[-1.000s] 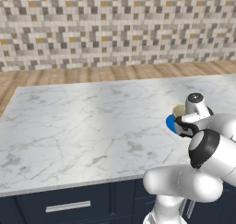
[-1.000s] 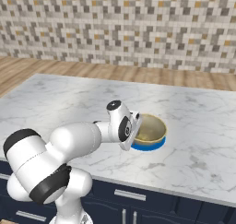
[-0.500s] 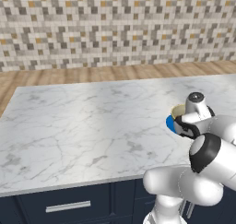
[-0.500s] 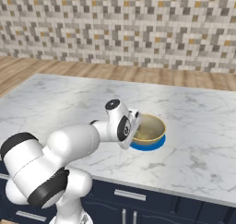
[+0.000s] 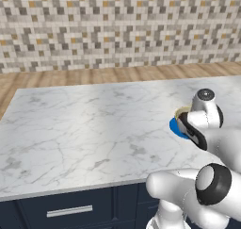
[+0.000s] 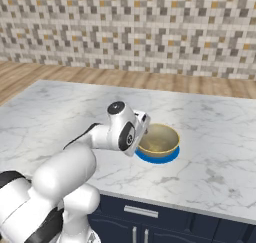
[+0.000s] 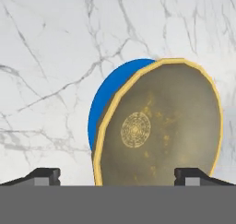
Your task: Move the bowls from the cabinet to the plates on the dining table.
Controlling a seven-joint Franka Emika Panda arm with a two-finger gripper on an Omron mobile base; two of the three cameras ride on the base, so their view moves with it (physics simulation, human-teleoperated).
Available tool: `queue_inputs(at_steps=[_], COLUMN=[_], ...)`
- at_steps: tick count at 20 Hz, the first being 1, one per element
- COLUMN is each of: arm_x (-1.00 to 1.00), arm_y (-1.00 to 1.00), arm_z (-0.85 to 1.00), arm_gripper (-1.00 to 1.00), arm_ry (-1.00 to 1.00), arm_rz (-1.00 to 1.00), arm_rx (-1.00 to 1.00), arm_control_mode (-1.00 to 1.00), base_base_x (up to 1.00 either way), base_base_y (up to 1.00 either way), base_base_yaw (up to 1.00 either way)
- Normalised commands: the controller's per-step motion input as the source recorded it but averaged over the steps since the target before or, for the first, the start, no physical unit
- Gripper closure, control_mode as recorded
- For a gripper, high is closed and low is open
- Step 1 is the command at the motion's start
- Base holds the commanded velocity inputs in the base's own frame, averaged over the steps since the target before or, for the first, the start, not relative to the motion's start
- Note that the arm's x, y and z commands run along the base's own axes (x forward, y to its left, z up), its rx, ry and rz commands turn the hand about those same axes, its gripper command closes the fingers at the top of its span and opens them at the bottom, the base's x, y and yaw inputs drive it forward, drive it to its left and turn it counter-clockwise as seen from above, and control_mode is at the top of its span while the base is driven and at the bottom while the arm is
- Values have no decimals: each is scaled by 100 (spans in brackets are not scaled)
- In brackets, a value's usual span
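While the dining table (image 6: 220, 137) takes most of the scene with its white marble top, one bowl (image 6: 159, 140) already sits on the blue plate (image 6: 158, 158), well back from the front edge of the top. In the right base view it stands upright and centred on the plate, with the blue rim showing around its lower side. So, as far as the pictures show, one of the two moves looks finished. The other bowl, the pale plate and the cabinet are not where I can judge them, so I think the second move is not yet done.

Behind the table runs a wooden floor (image 5: 94, 75) and a wall of small mosaic tiles (image 5: 117, 25). Below the top, navy drawers (image 5: 70, 209) with a silver handle are visible. I see no other objects on the marble near the plate to stand in the way.

From the hand view, the gripper (image 7: 117, 177) has its two fingertips (image 7: 44, 176) spread wide, one at each side of the bowl's rim and apart from it. It grasps nothing; the bowl is released.
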Motion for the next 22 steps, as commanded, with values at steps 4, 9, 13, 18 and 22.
queue_inputs(at_steps=[4,9,13,18,22], arm_x=[-1,-10,-21,-31,-27], arm_y=[15,14,19,23,25], arm_z=[60,68,67,58,57], arm_gripper=[-100,-100,-100,-100,-100], arm_ry=[-6,-8,-11,-14,-16], arm_rz=[0,0,0,0,-1], arm_rx=[6,4,3,3,2], arm_control_mode=[-100,-100,-100,-100,-100], base_base_x=[0,0,0,0,0], base_base_y=[0,0,0,0,0], base_base_yaw=[0,0,0,0,0])
